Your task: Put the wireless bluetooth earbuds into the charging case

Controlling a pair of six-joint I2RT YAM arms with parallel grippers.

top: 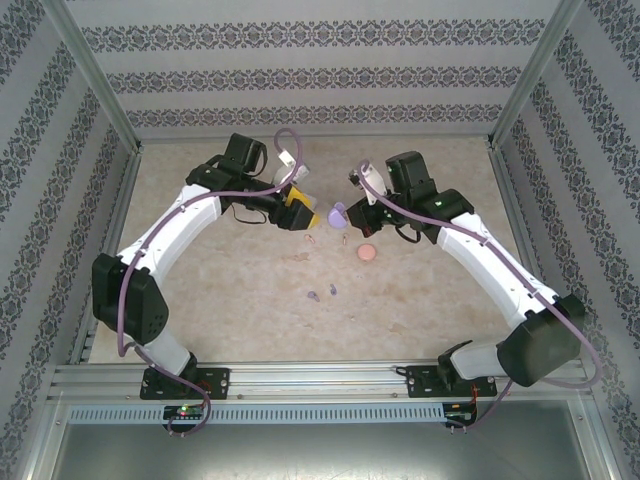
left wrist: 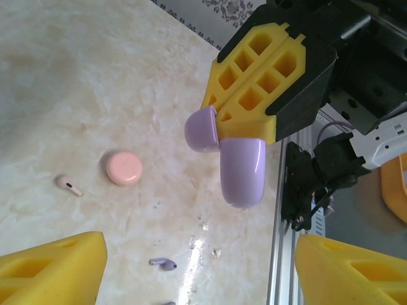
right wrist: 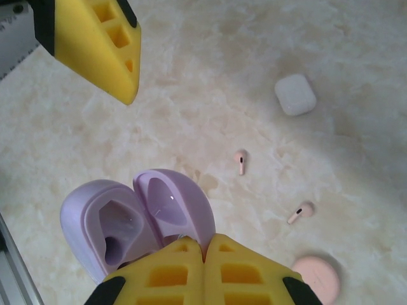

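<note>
Over the middle of the desk [top: 200, 290] the left pincer [top: 300, 216] hangs with its yellow fingers [left wrist: 54, 267] spread wide and nothing between them. Just beside it, the right pincer [right wrist: 203, 251] is clamped tight on the purple charging case [right wrist: 137, 216], lid swung open, both hollows empty and facing the right wrist.

What matters is where the matching purple earbud [left wrist: 164, 262] lies. From the left wrist it shows on the desk low between the two spread fingers, on the side towards the arm bases, with its stem running roughly across the gap from finger to finger, not along it. A second purple earbud [top: 332, 290] lies close beside it. From above, the pair sits about midway between the arms and well apart from the raised case, so neither arm is clearly nearer. The left one is the free one, and I'd reckon it goes to the raised case next, so the fingers close on it as the right pincer lets go.

Further out lie the pink case [left wrist: 124, 168], shut, a pink earbud [left wrist: 68, 185] and the white case [right wrist: 295, 94].
</note>
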